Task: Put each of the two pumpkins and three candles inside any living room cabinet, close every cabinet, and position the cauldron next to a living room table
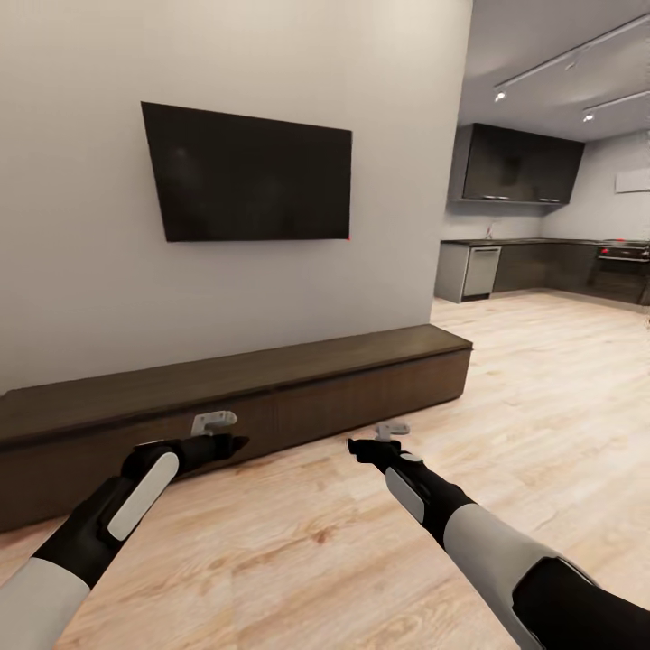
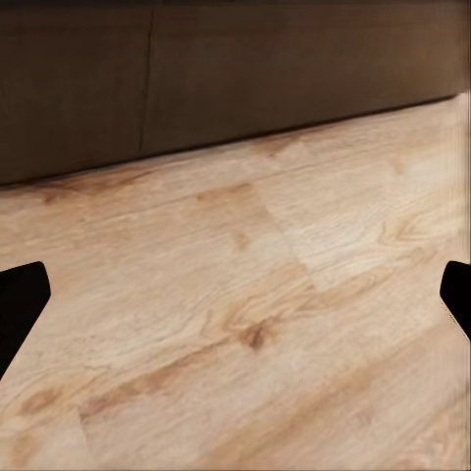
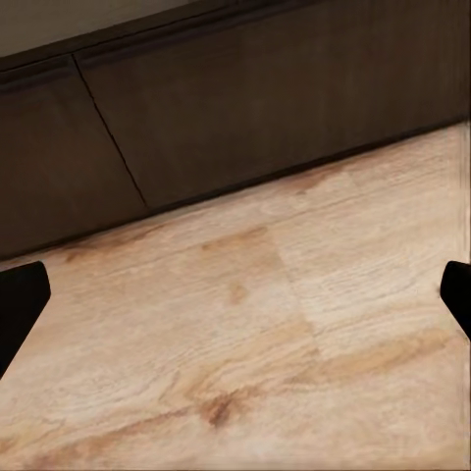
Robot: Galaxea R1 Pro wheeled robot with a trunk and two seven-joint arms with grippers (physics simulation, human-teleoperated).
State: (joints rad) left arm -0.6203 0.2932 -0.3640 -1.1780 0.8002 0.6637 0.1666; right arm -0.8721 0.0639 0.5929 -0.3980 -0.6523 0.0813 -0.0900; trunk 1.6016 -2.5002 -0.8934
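Observation:
The cabinet [image 1: 361, 393], a long low dark brown unit, runs along the wall under a TV, its drawer fronts flush and shut. My left gripper [image 1: 233, 443] hovers over the floor just in front of it, fingers spread open and holding nothing. My right gripper [image 1: 359, 448] hangs a little farther right, also open and holding nothing. In the left wrist view the cabinet front [image 2: 245, 78] rises beyond the floor, between the left gripper's [image 2: 235, 304] wide-set black fingertips [image 2: 20, 304]. The right wrist view shows two drawer fronts [image 3: 275, 108] with a seam between them, beyond the right gripper [image 3: 235, 304].
A black TV [image 1: 248, 171] hangs on the grey wall above the cabinet. Pale wood floor [image 1: 542, 379] stretches right toward a kitchen with dark grey cupboards [image 1: 519, 162], a counter and a steel appliance [image 1: 481, 271].

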